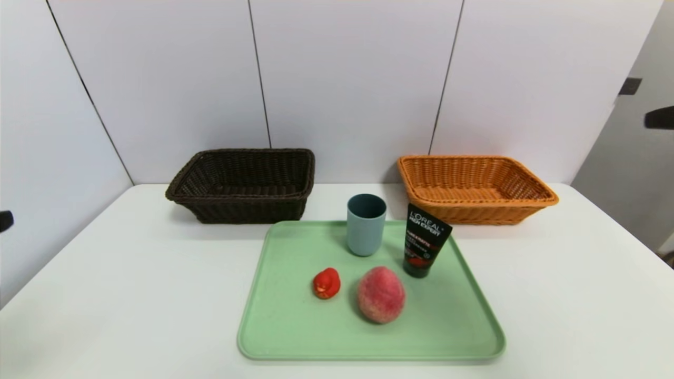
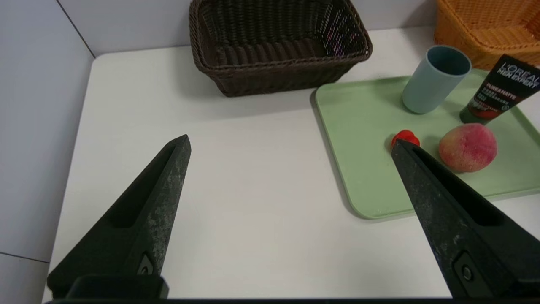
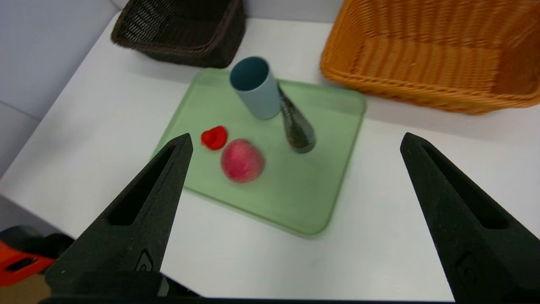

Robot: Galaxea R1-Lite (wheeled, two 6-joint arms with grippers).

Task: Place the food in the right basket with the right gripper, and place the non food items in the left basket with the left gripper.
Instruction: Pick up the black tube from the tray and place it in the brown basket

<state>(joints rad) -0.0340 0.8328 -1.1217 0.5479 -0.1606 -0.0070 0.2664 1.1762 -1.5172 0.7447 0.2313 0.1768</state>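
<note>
A white desk (image 1: 158,295) with rounded far corners stands against pale wall panels (image 1: 358,79), their dark seams running down toward its far edge. Along that edge sit two woven baskets: the dark brown basket (image 1: 247,210) toward the far left corner and the orange-tan basket (image 1: 474,215) toward the far right corner.

Between the desk's left and right edges lies a green tray (image 1: 295,337) with a low raised rim, its near side close to the bottom of the head view. Four items occupy it. A blue-grey cup (image 1: 364,231) stands upright by the middle of the tray's far edge; a black L'Oreal Men Expert tube (image 1: 425,239) stands on its cap near the tray's far right corner. A fuzzy pink-red peach (image 1: 382,295) rests nearer the tray's near edge, right of its middle, and a small red toy (image 1: 327,283) lies to the peach's left, apart from it.

The left claw (image 2: 291,139) hovers above the desk's left part, fingers wide apart and holding nothing. The right claw (image 3: 297,135) hangs over the desk's right part, its fingers also spread, with nothing between them. Beyond the desk's right edge, a grey surface (image 1: 626,142) meets the white panels. An orange object (image 3: 21,266), partly hidden, shows beyond the desk in the right wrist view.
</note>
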